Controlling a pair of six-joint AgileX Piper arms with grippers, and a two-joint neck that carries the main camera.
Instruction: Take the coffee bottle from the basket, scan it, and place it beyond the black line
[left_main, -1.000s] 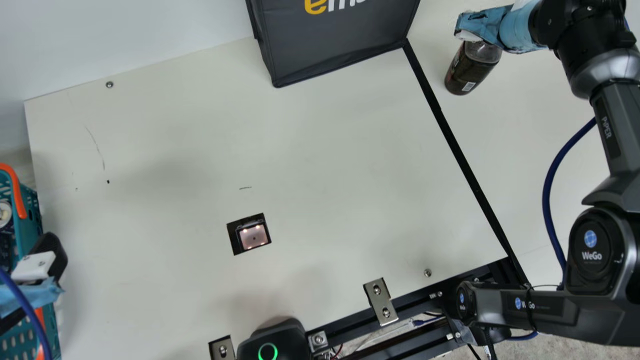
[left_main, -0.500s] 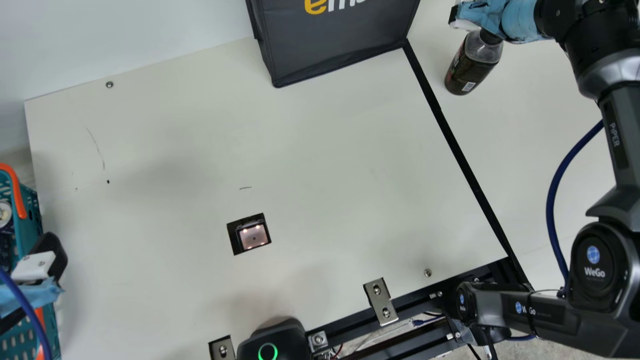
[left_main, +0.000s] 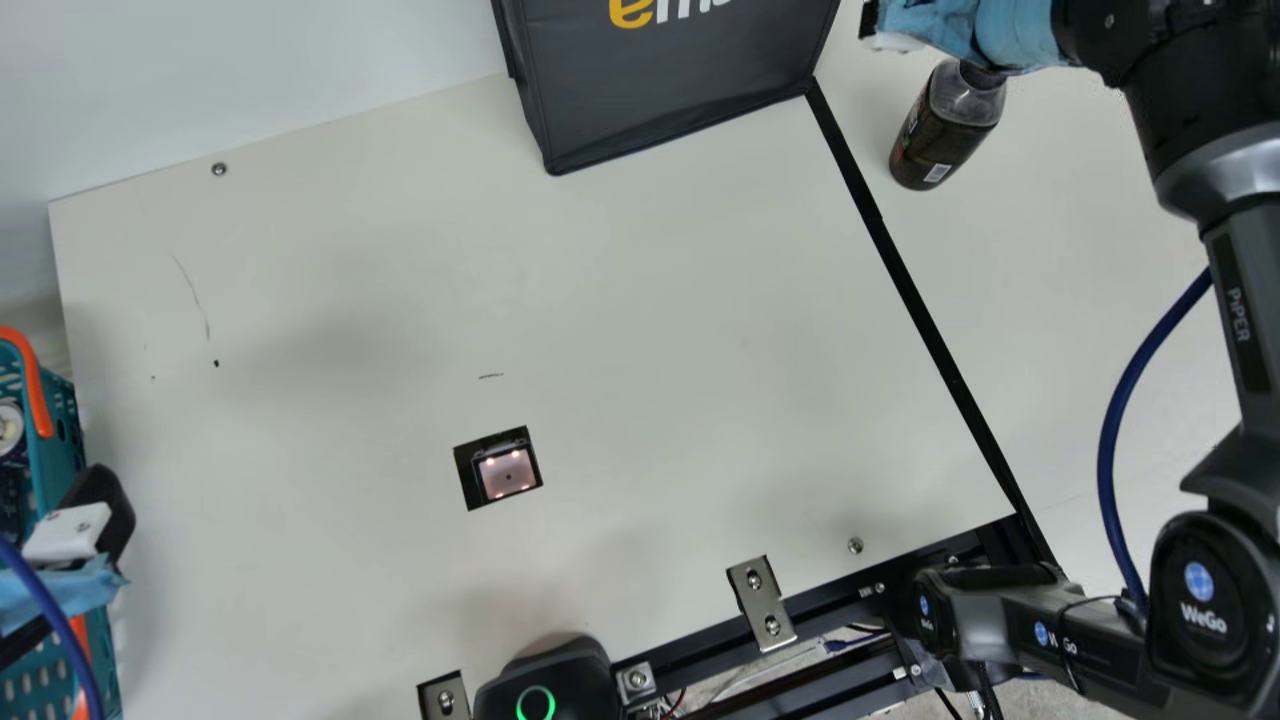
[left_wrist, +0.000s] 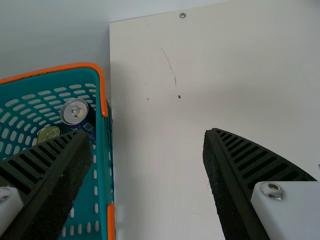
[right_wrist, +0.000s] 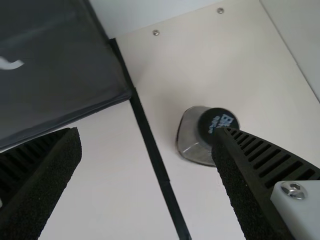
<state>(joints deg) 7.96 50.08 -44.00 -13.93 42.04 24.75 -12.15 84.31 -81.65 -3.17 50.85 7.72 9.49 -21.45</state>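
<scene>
Desk: cream, crossed by the black line; dark bag at 12 o'clock, its corner meeting the line.
Coffee bottle: upright past the line, 2 o'clock in the main view.
Right gripper: spread, gripping nothing; one finger overlaps the cap, contact uncertain.
Withdrawal: best straight up, fingers wide, before any swing, lest the bottle tip.
Room: afterwards, likely easier toward 3 o'clock, away from the bag's edge.
Left gripper: parted, unladen, by the basket, 8 o'clock.
</scene>
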